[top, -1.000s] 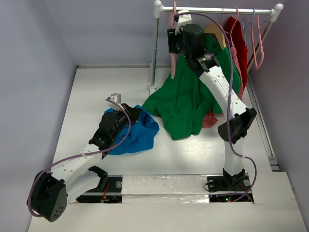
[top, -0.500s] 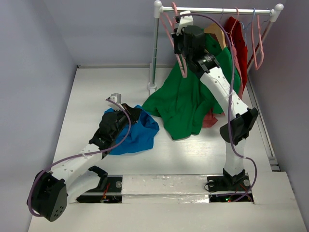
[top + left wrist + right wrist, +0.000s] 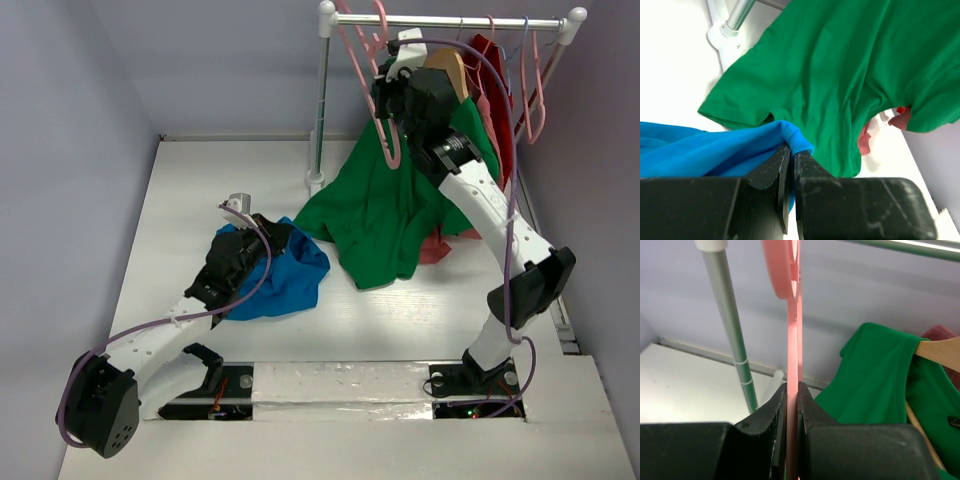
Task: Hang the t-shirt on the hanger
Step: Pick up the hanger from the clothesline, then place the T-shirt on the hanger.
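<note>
On the white table [image 3: 200, 180], left of the middle in the top view, a crumpled blue heap: the t-shirt [image 3: 295, 280], a bit longer sideways than up and down. Touching the green t-shirt [image 3: 380, 210] at its right edge. Pinched at a folded edge by the left gripper [image 3: 791, 159], jaws almost together with blue cloth between them. Left arm low and bent, reaching from the lower left corner toward the middle. In the upper middle, by the clothes rack [image 3: 450, 20], the hanger [image 3: 390, 150]: thin, pink, long way up and down, hook end on top near the rail. Cannot tell if touching the rail. Squeezed tight on both flat sides by the right gripper [image 3: 792, 390]. Right arm stretched high, elbow low at the right edge. On the rack too: a wooden hanger [image 3: 940, 347] inside the green t-shirt, a red shirt [image 3: 495, 70], more pink hangers [image 3: 535, 90].
</note>
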`<action>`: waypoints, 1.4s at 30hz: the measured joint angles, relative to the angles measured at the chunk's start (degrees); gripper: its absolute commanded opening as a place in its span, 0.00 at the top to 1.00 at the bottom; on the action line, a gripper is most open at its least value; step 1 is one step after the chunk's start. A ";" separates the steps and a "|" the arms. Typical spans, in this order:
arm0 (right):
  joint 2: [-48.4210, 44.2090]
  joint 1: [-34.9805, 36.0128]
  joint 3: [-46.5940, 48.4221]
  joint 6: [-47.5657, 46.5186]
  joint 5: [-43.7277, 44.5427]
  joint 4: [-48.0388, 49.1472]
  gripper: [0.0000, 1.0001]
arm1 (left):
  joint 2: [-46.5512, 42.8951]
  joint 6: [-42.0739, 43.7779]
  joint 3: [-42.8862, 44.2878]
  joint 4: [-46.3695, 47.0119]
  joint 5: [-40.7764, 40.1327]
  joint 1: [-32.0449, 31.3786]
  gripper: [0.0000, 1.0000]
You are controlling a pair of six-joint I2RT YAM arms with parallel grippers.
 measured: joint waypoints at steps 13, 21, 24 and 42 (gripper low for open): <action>-19.52 0.17 -33.94 11.21 -9.20 7.19 1.00 | 3.41 -0.24 1.46 -0.52 -4.83 0.00 1.00; -40.09 10.40 -56.68 19.08 -13.53 7.56 1.00 | 11.04 0.00 7.41 -0.46 -9.11 -0.02 1.00; -48.52 13.99 -62.49 21.09 -15.21 6.08 1.00 | 13.66 0.07 8.85 -0.46 -9.88 0.00 1.00; -62.47 17.68 -71.21 25.90 -15.78 -5.53 1.00 | 16.09 2.43 14.29 -2.36 -13.00 1.99 1.00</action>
